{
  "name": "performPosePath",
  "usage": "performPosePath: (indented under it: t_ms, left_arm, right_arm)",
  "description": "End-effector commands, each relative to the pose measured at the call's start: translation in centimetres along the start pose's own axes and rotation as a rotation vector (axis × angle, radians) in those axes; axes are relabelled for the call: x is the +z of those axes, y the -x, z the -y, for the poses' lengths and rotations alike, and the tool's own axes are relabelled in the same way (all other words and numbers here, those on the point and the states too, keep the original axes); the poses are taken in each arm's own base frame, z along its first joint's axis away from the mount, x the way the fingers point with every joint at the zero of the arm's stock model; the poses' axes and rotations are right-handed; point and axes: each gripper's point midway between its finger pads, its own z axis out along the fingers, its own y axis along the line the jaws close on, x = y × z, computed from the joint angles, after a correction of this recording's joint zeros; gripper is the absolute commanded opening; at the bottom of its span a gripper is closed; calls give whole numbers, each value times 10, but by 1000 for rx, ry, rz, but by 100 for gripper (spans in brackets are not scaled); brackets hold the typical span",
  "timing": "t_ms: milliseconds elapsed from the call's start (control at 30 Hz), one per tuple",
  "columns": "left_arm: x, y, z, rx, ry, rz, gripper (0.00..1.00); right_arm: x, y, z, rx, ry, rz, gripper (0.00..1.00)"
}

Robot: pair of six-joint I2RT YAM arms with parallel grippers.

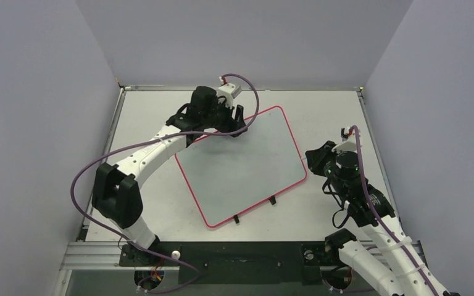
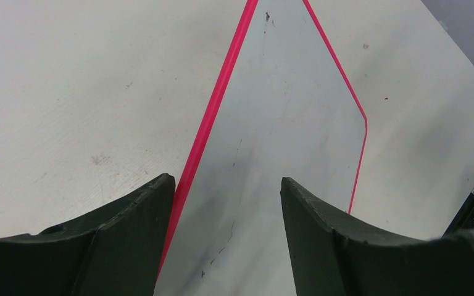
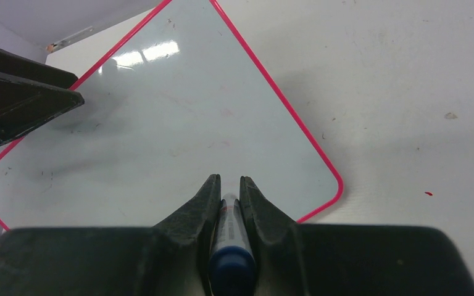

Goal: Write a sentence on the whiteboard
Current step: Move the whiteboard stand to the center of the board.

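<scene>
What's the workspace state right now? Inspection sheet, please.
Surface: pale table, lightly scuffed and speckled.
Job's things: whiteboard lying flat and skewed, black clips on its near edge, no writing, faint smudges only.
Clutter: nothing seen.
Grippers: left gripper open over the board's far-left edge; right gripper shut on a blue-capped marker by the board's right corner.
Cables: purple cables loop along both arms.
Surroundings: plain grey walls on three sides.

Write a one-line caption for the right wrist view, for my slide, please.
Right gripper shut on a marker, pointed over a blank whiteboard with a pink rim.
</scene>
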Motion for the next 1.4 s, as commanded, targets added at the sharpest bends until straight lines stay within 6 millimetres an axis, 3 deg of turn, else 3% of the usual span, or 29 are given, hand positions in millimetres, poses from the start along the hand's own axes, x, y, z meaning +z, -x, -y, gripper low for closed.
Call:
performPosePath:
  t_ms: [0,100,167,300,433,533,567,667,767,867,1167,1367]
  left_arm:
    - [-43,45,20,57,-21,114,61]
    - [-57,57,22,64,-10,141,62]
    - [-67,63,21,71,3,150,56]
    - [-91,69,7,77,60,163,55]
    - [-118,78,-23,32,106,210,57]
    - [-137,85,-50,13,121,234,72]
    - [-137,83,-50,14,80,224,73]
    - [-145,83,-79,-15,78,204,76]
    - [-137,69,-95,-122,-71,128,76]
    - [-127,63,-97,-135,-155,95,75]
    - [-69,21,-84,-211,-320,7,74]
    - [-53,6,-80,-239,-364,-17,66]
  right_arm:
    - [-5,19,-3,4,-1,57,0]
    - [-6,20,-3,0,1,61,0]
    - [-7,22,-4,0,2,66,0]
    - [-7,21,-3,2,1,68,0]
    - [-6,19,-2,-2,0,64,0]
    - [-7,19,-2,-5,5,65,0]
    - [-7,19,-2,-5,5,67,0]
    - [-7,20,-3,-2,12,72,0]
    - [-6,17,-4,7,21,70,0]
    - [-6,15,-3,9,23,69,0]
    - [-6,12,-2,0,19,62,0]
    - [-7,13,1,-13,7,58,0]
